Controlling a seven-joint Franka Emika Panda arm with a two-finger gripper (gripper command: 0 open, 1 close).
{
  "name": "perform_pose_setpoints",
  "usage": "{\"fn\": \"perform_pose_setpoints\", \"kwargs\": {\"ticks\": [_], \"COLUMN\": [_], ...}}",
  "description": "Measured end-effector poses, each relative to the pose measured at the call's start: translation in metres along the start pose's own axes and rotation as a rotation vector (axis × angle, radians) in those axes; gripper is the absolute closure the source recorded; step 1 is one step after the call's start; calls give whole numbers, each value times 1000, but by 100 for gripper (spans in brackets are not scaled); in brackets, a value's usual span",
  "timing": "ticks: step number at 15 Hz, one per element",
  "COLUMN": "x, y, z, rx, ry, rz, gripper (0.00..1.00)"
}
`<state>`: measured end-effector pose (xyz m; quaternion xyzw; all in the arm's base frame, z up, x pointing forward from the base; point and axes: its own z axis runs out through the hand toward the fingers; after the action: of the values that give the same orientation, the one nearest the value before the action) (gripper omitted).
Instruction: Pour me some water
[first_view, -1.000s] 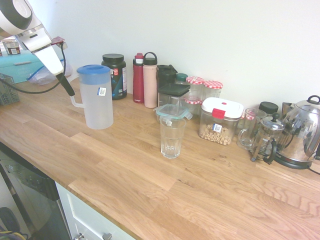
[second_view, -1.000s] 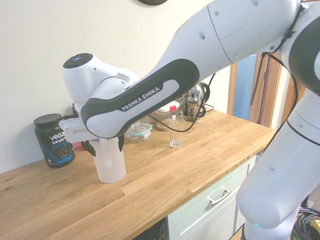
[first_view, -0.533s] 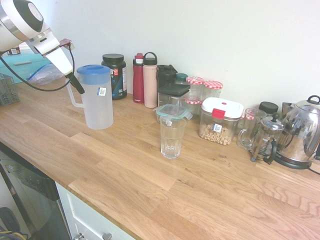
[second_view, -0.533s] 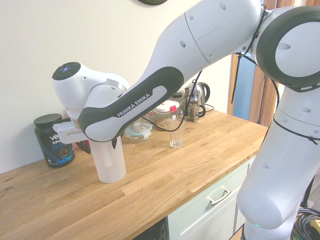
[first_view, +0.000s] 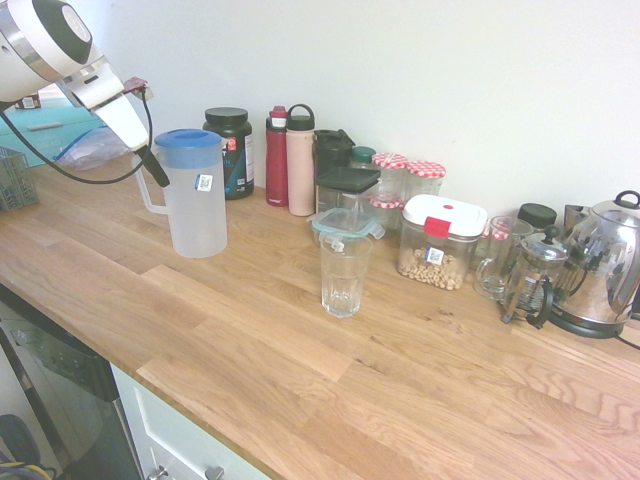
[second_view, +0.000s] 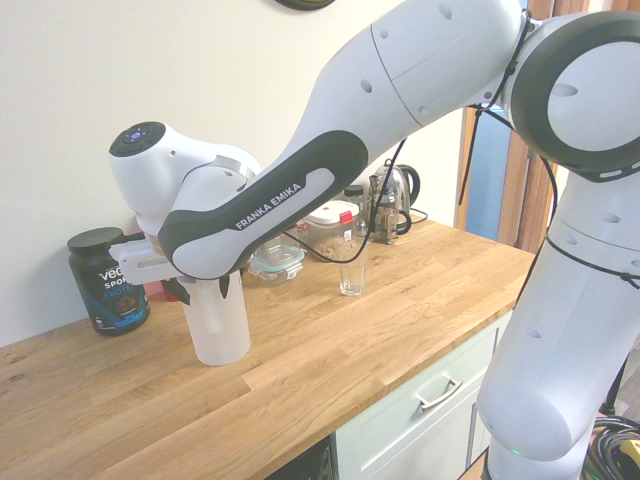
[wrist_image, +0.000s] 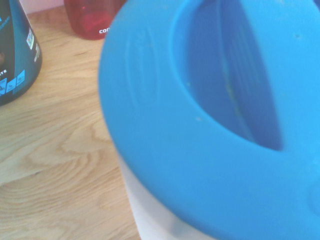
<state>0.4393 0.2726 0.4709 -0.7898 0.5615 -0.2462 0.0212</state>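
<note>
The wooden tabletop (first_view: 300, 340) is carrying the pitcher (first_view: 195, 195), standing upright with its blue lid (wrist_image: 210, 125) on top and its handle turning toward the arm. The glass (first_view: 343, 275) is standing upright nearby. The claw (first_view: 155, 172) is slanting down at the handle; it is mostly open, but I cannot tell whether it is closing.

My black forearm cover (second_view: 270, 205) reads "FRANKA EMIKA" in white. The dark tub with black lid (second_view: 108, 282) shows "VEGA SPORT", partly hidden. Small stickers elsewhere are illegible.
</note>
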Motion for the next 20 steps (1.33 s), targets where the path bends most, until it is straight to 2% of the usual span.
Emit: {"fn": "perform_pose_setpoints", "kwargs": {"ticks": [10,15,20], "x": [6,15,38], "y": [1,0,11], "z": [6,8,3], "rx": [-14,-31,-8], "ry": [-2,-36,-95], "rz": [11,8,-123], "gripper": [100,100,100]}}
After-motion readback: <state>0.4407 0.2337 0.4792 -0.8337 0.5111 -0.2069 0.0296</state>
